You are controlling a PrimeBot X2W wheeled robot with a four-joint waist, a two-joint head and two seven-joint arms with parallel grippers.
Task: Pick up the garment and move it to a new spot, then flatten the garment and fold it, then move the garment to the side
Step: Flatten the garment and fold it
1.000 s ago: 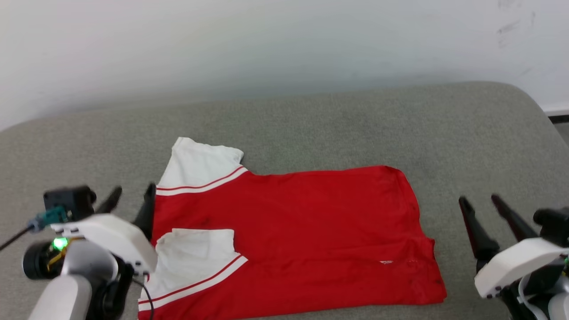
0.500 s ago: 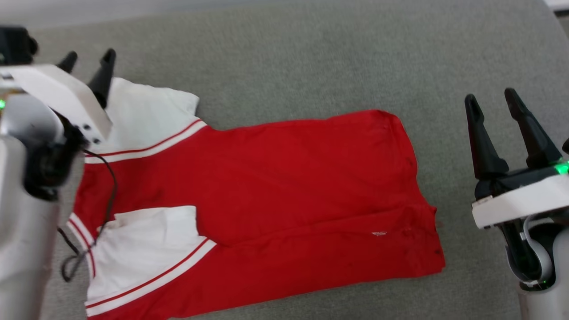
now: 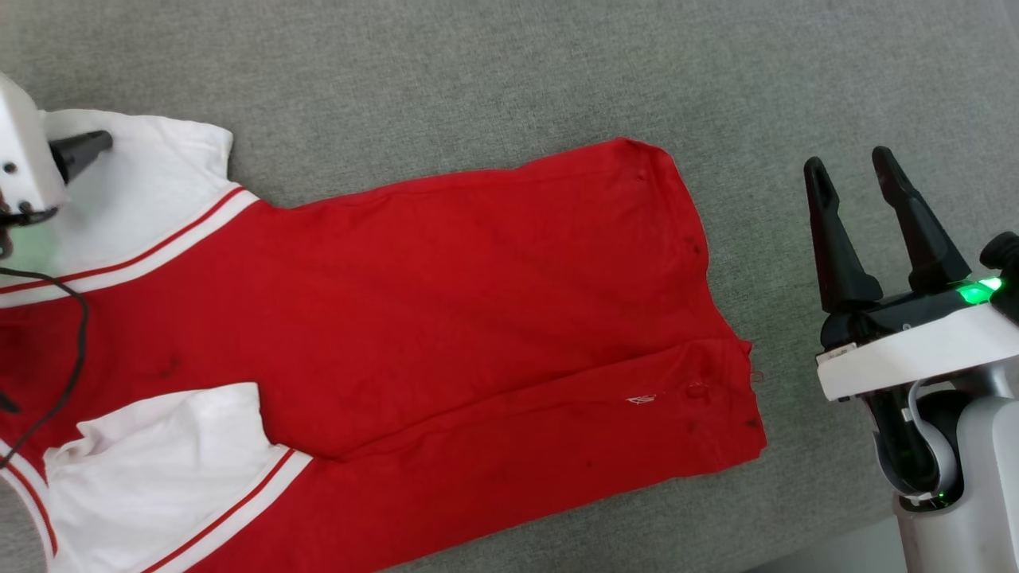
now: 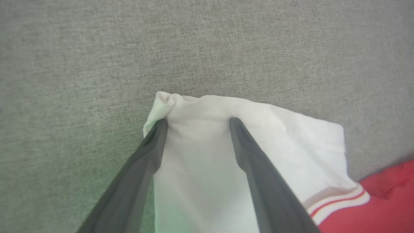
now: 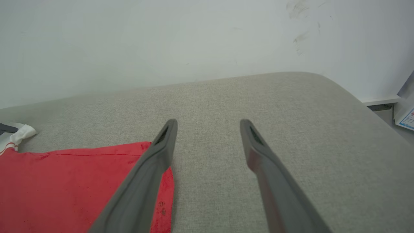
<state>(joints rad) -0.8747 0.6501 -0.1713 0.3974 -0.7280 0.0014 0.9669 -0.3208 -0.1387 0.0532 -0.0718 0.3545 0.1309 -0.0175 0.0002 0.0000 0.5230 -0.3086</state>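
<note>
Garment flat, L pincer spread over white sleeve, R pincer released, clear of hem

A: First item?
B: Garment, red with white striped sleeves, lying on grey fabric surface, centre to nine o'clock.
A: Next?
B: Right end effector, three o'clock, fingers apart, off the garment. Left end effector, ten o'clock, over a sleeve.
</note>
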